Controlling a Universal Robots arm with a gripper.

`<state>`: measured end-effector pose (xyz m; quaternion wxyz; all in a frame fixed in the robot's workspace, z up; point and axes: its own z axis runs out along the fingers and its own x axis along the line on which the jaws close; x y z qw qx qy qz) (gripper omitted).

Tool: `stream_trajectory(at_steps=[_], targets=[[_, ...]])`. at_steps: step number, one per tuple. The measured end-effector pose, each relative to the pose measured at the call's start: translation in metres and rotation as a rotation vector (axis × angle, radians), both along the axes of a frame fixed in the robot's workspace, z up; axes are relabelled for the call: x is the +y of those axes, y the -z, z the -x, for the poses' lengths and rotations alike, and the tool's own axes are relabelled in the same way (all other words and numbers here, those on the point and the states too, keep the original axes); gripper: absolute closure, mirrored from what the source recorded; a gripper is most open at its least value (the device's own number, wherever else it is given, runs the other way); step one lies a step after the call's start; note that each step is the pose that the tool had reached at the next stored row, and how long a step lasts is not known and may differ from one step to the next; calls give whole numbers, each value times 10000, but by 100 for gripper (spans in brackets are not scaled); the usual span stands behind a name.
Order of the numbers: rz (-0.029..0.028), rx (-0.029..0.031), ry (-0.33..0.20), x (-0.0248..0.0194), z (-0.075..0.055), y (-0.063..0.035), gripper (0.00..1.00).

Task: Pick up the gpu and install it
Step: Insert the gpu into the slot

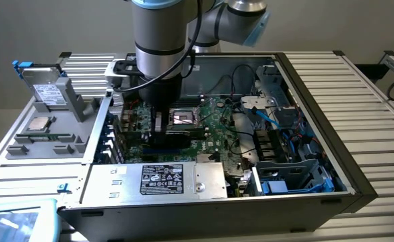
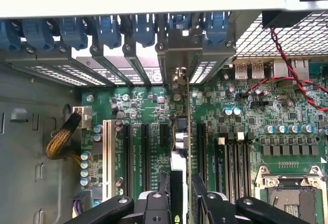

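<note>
The gpu [image 2: 187, 131] stands on edge over the green motherboard [image 2: 148, 106], seen from above as a thin green strip. Its metal bracket [image 2: 177, 65] meets the rear slot openings of the case. My gripper [image 2: 180, 193] is shut on the card, with one black finger [image 2: 164, 185] on each side. Whether the card's edge sits fully in an expansion slot is hidden. In the exterior view my gripper [image 1: 158, 121] reaches down into the open computer case [image 1: 318, 101], just to the exterior view's left of the CPU socket [image 1: 183, 117].
Blue slot latches [image 2: 107, 29] line the rear wall. A white slot [image 2: 107, 157] and black slots lie beside the card, with memory sticks [image 2: 230, 157] and the CPU socket [image 2: 289, 193] on the other side. A red-black cable [image 2: 287, 75] crosses the board. A power supply [image 1: 160, 179] lies along the case's near side in the exterior view.
</note>
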<state>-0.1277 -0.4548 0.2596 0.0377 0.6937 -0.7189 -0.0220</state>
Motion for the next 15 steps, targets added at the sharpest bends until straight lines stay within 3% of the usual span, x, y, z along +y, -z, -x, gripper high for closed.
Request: stream_trajectory(at_steps=[15], targets=[[0, 1, 0, 32, 3, 23, 72]])
